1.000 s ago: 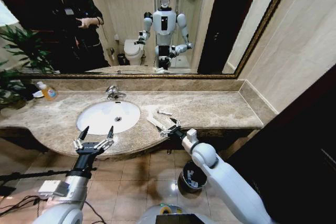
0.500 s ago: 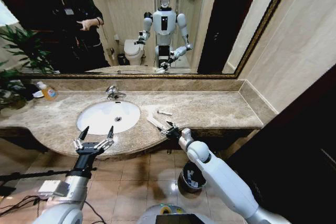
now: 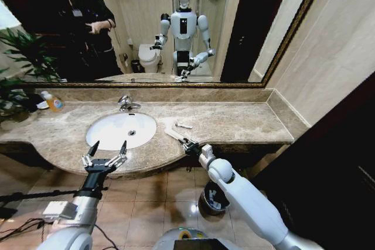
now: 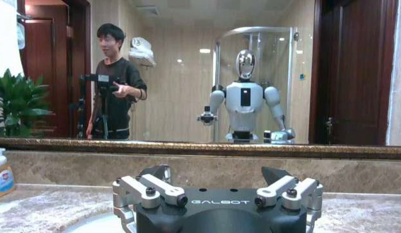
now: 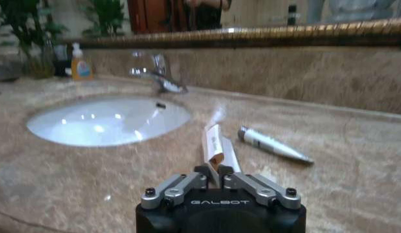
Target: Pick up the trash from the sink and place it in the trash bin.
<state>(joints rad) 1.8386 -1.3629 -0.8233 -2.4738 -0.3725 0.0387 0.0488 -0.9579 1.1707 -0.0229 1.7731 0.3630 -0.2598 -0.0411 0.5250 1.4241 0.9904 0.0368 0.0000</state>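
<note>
Right gripper (image 3: 186,144) has come down beside the sink (image 3: 121,130), now pinching shut on the packet (image 5: 215,145) (tube (image 5: 271,144) beyond). Next: lifting toward bin (image 3: 212,197). Left gripper (image 3: 105,155) idling wide open.

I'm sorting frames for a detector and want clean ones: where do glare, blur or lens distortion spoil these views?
Head view: wide-angle bending bows the counter and mirror frame; a floor glint sits beside the bin. Right wrist view: soft throughout, glare spots in the sink, the tube and packet smeared, right gripper sharper. Left wrist view: crisp; ceiling lights reflect in the mirror.
</note>
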